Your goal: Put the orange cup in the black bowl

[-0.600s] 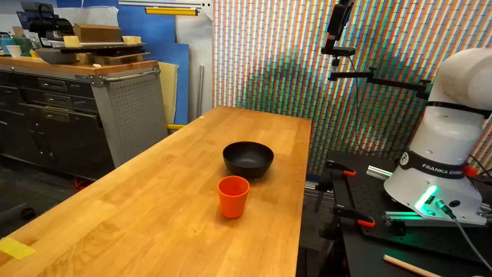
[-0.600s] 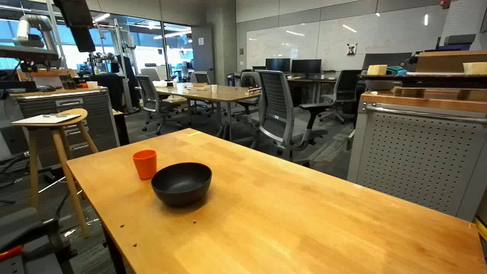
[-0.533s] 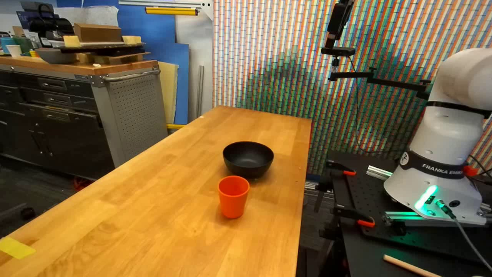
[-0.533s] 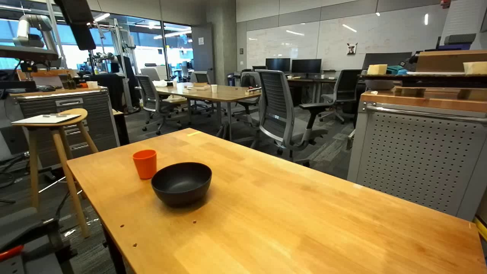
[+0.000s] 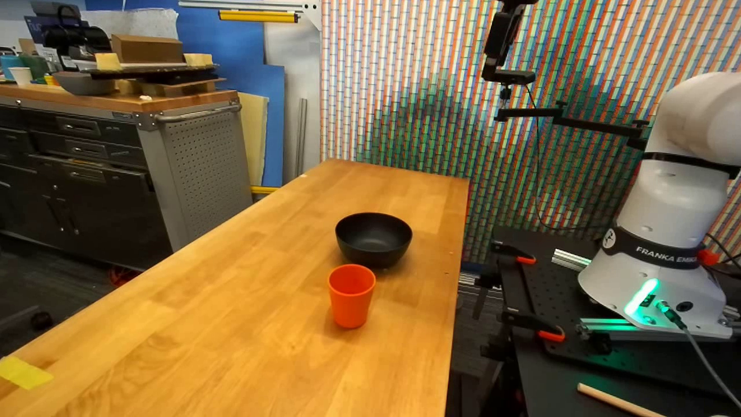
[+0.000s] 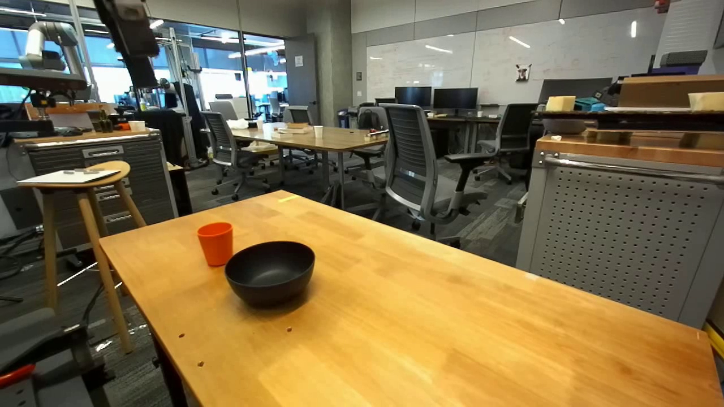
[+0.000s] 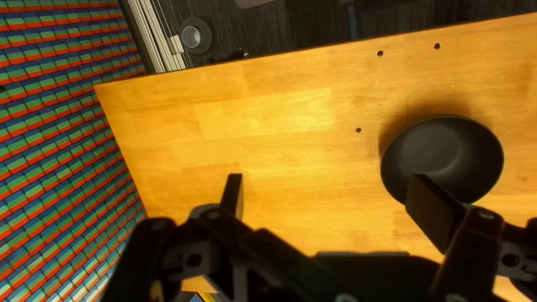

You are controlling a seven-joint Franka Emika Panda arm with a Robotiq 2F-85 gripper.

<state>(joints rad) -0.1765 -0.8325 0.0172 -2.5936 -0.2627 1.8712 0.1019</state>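
Gripper point(image 7: 329, 195) hangs spread wide, holding nothing — centre it above the orange cup point(image 5: 351, 304), upright on the bench point(image 5: 255, 313) near the black bowl point(image 5: 375, 255), then descend straight — clear of the bowl.

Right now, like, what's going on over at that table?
A robot arm has the job of putting the cup in the bowl, but it isn't handling anything at this moment. Its jaws hang wide open above the table, with nothing gripped. The cup stands upright close beside the bowl, not inside it, so the pick-up seems still to come.
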